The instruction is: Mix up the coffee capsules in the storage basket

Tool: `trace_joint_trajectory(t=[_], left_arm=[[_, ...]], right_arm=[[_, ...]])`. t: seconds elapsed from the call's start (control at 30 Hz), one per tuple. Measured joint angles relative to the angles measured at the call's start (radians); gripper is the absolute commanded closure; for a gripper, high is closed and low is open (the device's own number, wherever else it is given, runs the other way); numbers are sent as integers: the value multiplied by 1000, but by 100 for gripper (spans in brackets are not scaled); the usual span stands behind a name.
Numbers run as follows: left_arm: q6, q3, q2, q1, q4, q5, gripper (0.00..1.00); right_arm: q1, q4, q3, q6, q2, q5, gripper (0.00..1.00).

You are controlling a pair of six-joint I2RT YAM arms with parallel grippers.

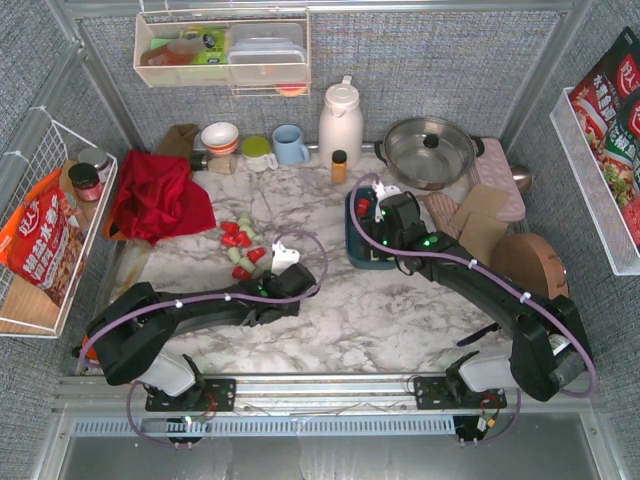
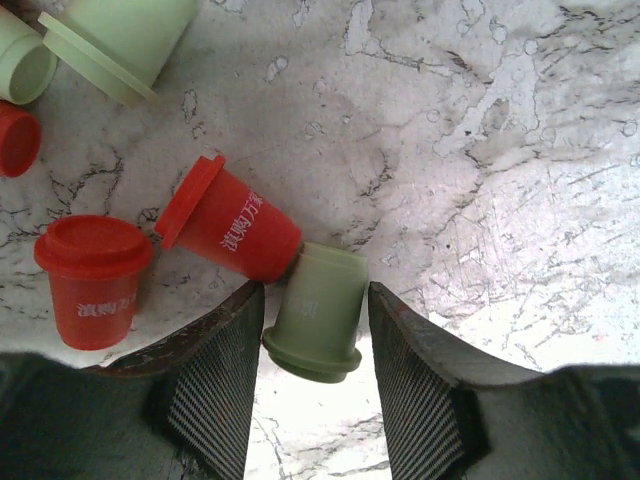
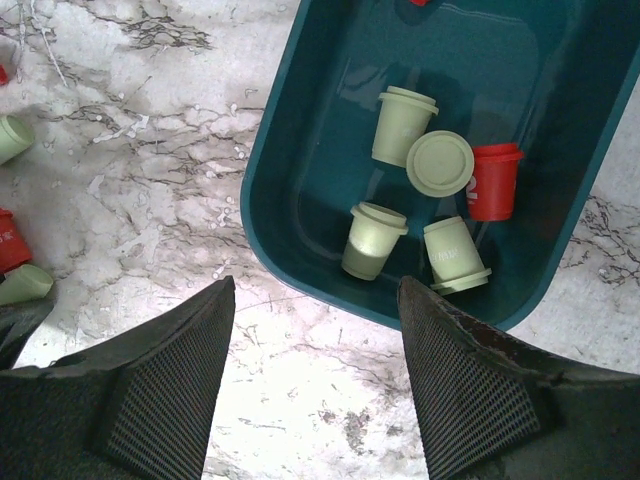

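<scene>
Left wrist: mint capsule (image 2: pixel 318 325) lies lengthwise inside released left tool (image 2: pixel 315 292), rim toward wrist.

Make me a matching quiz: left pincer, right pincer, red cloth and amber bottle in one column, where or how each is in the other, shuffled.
1 left pincer
2 right pincer
3 red cloth
4 amber bottle

A by the white jug
B open at the storage basket
C open around a green capsule
D crumpled, left side of the table

Pairs: 1-C, 2-B, 3-D, 4-A
</scene>
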Motion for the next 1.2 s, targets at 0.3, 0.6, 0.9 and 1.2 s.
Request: trace_joint_trajectory(t=[0.3, 0.6, 0.9, 1.2], left_arm=[[-3, -5, -14, 0, -21, 34, 57], [2, -2, -20, 0, -15, 54, 67], [138, -192, -330, -7, 282, 61, 67], [404, -390, -429, -21, 880, 148, 67]], right_arm=[[0, 0, 0, 0, -4, -8, 30], [0, -6, 6, 0, -14, -13, 30], [10, 0, 6, 24, -58, -148, 30], [81, 84, -2, 138, -92, -388, 30]])
